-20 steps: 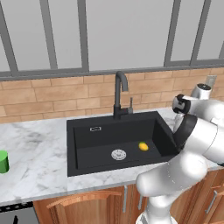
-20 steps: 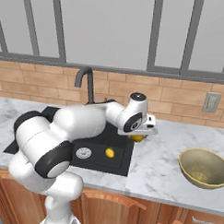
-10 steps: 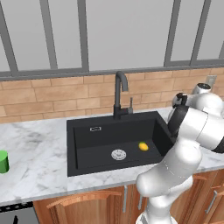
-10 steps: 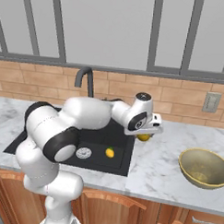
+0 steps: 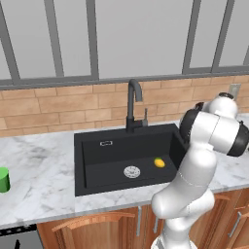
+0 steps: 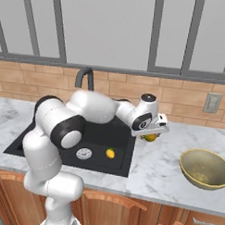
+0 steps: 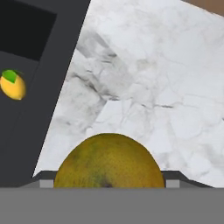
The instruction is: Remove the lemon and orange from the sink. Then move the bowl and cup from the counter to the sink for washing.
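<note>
My gripper (image 6: 152, 133) is shut on the orange (image 6: 151, 138), a dull dark orange-yellow fruit held just above the marble counter, right of the sink (image 6: 21, 143). In the hand view the orange (image 7: 109, 161) sits low in the middle and between the fingertips, with counter beneath it. The bright yellow lemon (image 5: 159, 163) lies on the black sink floor (image 5: 112, 170) right of the drain, seen again as the lemon (image 6: 110, 153) and lemon (image 7: 12, 85). The golden-tan bowl (image 6: 204, 167) stands on the counter at the right. The green cup (image 5: 4, 179) stands at the counter's far left.
A tall black faucet (image 5: 133, 104) rises behind the basin against the brick wall. A wall outlet (image 6: 211, 102) sits above the counter at the right. Bare marble (image 6: 160, 165) lies between the sink's rim and the bowl.
The arm has swung right, carrying the orange from over the sink's right edge to above the counter. The lemon, bowl and cup have not moved.
</note>
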